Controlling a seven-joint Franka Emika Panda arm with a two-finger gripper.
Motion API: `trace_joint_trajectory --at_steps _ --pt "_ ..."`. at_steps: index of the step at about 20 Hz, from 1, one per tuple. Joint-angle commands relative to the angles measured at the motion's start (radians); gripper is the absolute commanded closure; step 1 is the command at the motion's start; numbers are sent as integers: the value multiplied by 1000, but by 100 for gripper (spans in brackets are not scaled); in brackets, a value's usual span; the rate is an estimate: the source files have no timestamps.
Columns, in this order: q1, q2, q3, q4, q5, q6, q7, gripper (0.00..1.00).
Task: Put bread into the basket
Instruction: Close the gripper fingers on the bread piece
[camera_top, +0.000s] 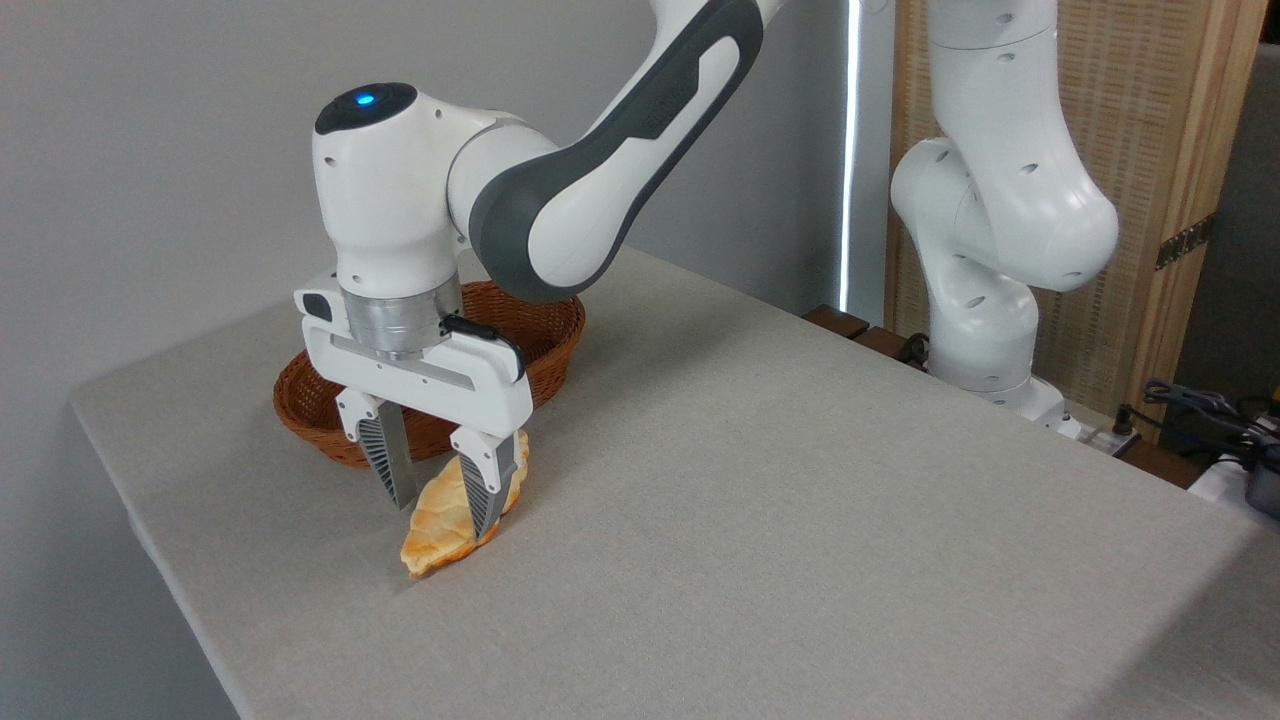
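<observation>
Bread (445, 520) lies on the tabletop (800, 500) near its left edge, just in front of the basket (545, 345), which sits toward the far left corner. We see the tool (440, 500) lowered over it, fingers (395, 470) apart on either side of the pastry; whether they already press it we cannot tell from here.
</observation>
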Motion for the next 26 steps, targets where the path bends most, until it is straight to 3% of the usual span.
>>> trace_joint_trajectory --at_steps 1,3,7,19,20,21,23,26 --pt "-3 2 -8 -3 2 17 0 0" --pt "-1 -1 -6 -4 5 6 5 0" --pt "2 -8 0 -1 72 -57 8 0" --pt "0 -7 -6 -1 102 -83 13 0" --pt "-1 -7 -7 -1 102 -83 13 4" --pt "-1 -7 -8 0 102 -83 13 17" --pt "-1 -7 -8 0 102 -83 13 31" --pt "-1 -7 -9 0 100 -82 13 42"
